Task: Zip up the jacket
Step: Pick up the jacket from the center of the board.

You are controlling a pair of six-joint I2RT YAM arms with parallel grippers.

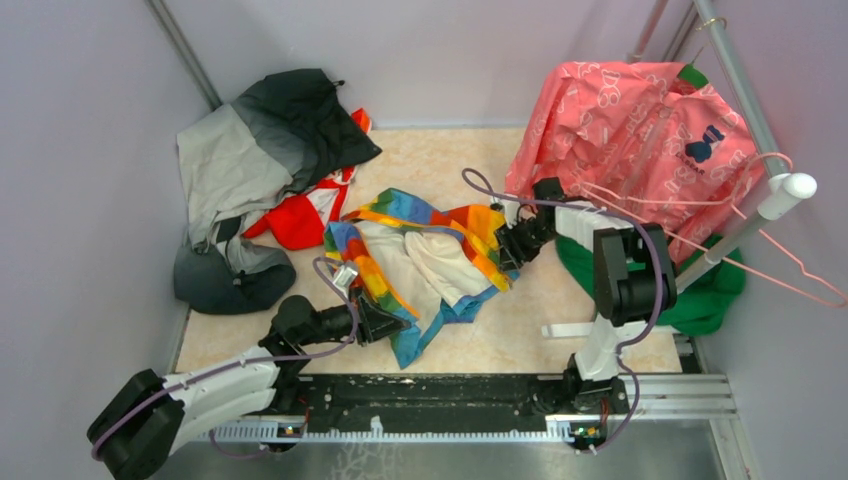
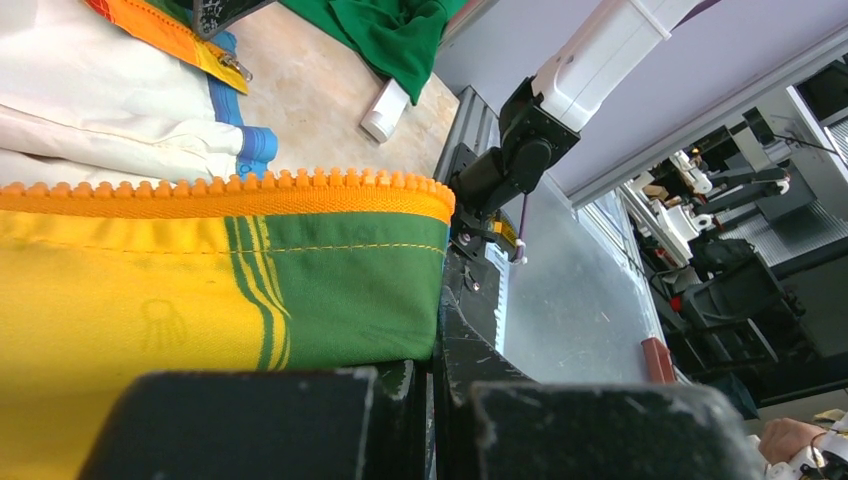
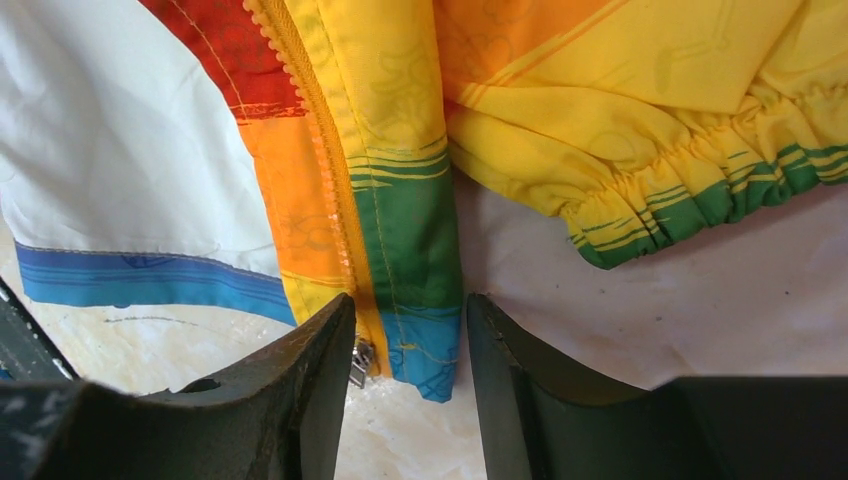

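Observation:
The rainbow-striped jacket [image 1: 430, 250] lies open in the middle of the table, pale lining up. My left gripper [image 1: 385, 320] is shut on its near front edge. In the left wrist view the yellow and green fabric [image 2: 300, 290] runs into the shut gripper [image 2: 437, 400], with the orange zipper teeth [image 2: 250, 185] along its top. My right gripper [image 1: 505, 245] is at the jacket's right edge. In the right wrist view this gripper [image 3: 408, 310] is open, straddling the blue bottom corner [image 3: 425, 350] of the other front edge. The metal zipper slider [image 3: 362, 362] is beside the left finger [image 3: 300, 370].
A grey-and-black jacket [image 1: 260, 150] and a red garment [image 1: 300, 215] are heaped at the back left. A pink patterned garment [image 1: 640, 130] hangs on a rack at the back right. Green cloth [image 1: 710, 290] and a pink wire hanger [image 1: 790, 260] lie below it.

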